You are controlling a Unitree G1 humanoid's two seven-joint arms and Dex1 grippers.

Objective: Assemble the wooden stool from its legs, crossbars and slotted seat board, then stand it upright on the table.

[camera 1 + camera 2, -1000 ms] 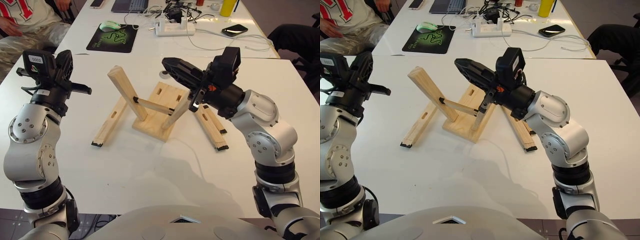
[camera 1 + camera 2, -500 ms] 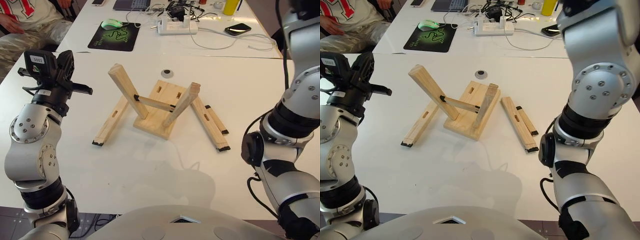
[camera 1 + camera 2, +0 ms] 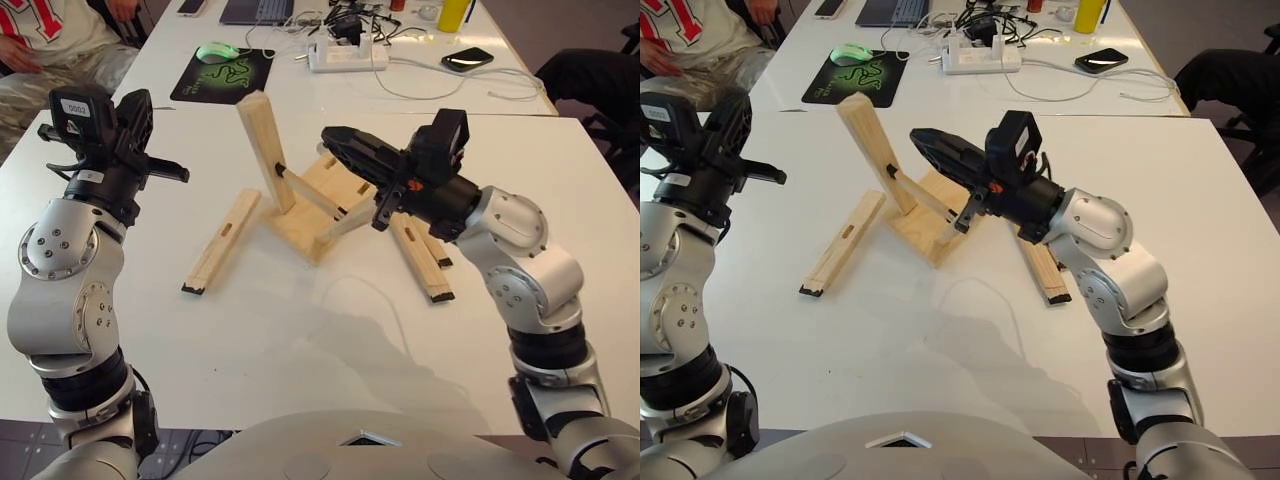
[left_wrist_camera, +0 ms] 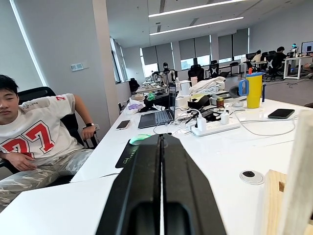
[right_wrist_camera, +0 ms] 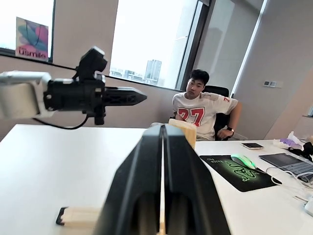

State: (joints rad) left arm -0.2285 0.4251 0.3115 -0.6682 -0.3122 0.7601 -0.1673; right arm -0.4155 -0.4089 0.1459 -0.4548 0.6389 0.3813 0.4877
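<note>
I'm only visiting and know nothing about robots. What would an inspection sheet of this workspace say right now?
Surface: white table, second table behind.
Job's things: seat board flat, fitted legs and crossbar on it; loose leg flat to its left; loose pieces to its right.
Clutter: mouse pad, power strip, phone, yellow cup on the second table.
End effectors: left end effector shut, held away from the parts; right end effector shut, above the seat board.
Cables: cables around the power strip.
Surroundings: office windows.
</note>
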